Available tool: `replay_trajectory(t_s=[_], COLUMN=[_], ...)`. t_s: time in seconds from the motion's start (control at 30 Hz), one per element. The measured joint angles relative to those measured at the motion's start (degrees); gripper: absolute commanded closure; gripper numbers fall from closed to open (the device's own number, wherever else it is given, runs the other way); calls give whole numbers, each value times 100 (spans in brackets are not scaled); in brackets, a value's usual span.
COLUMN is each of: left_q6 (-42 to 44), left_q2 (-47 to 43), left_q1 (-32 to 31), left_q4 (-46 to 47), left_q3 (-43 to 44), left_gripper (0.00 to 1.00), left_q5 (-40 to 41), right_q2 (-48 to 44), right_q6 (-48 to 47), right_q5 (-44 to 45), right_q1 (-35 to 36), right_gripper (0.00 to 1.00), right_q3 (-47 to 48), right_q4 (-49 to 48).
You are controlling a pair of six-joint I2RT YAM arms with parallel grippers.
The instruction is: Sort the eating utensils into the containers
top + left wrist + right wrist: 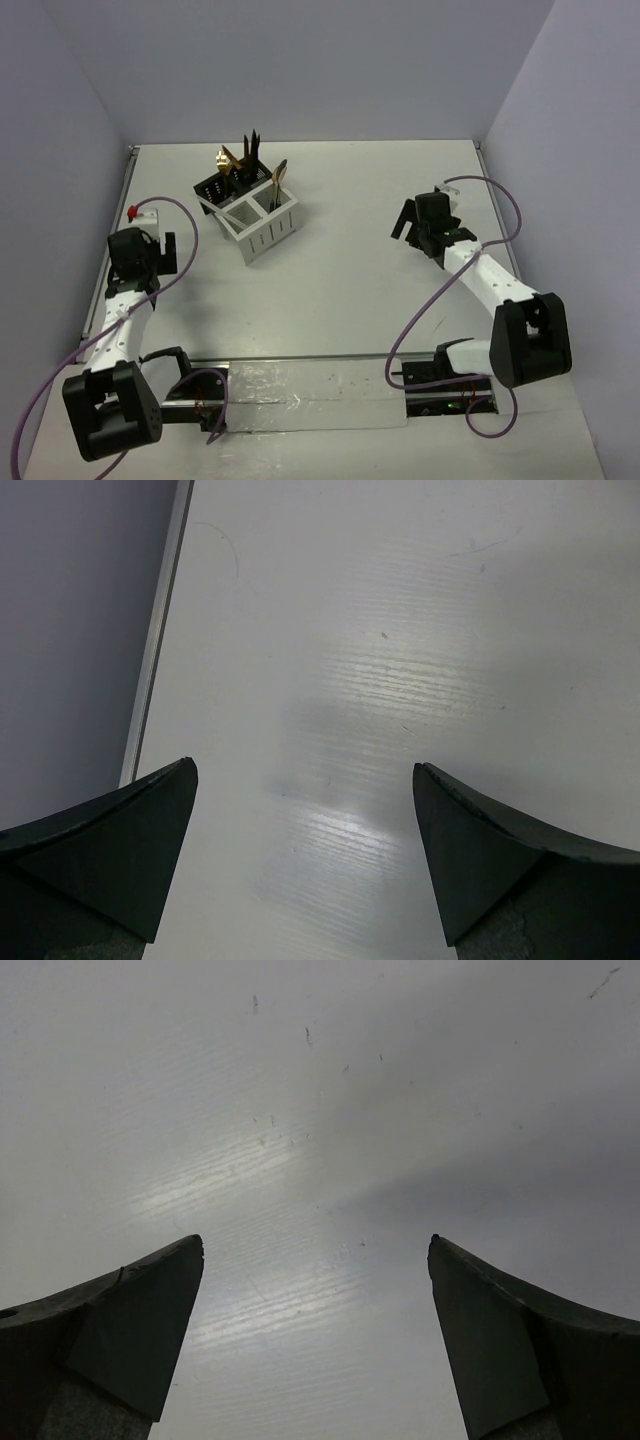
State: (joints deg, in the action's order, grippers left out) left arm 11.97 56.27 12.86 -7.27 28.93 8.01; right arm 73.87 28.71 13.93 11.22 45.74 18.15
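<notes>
In the top view, a black container (214, 189) and a white container (263, 229) stand side by side at the back of the table, left of centre. Eating utensils stand upright in them: gold-headed ones (228, 160) and black ones (252, 146) in the black box, one dark-handled piece (278, 180) in the white box. My left gripper (167, 251) hangs open at the far left, well apart from the boxes. My right gripper (409, 221) is open over bare table to the right of them. Both wrist views, left (305, 780) and right (315, 1250), show only tabletop between the fingers.
A metal rail (160, 630) runs along the table's left edge, with the grey wall beyond it. A small red piece (133, 211) sits near that edge behind the left arm. A shiny clear strip (310, 390) lies along the front between the arm bases.
</notes>
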Motion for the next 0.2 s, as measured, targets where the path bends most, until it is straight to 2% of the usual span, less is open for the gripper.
replay_trajectory(t_s=[0.2], left_q6=[-66], left_q2=[70], left_q1=[0], left_q4=[98], left_q3=[-11], left_gripper=[1], left_q5=[105], right_q2=[-94], right_q6=[-20], right_q5=[20], right_q1=[0], right_gripper=[0], right_q3=[-487], right_q4=[-468])
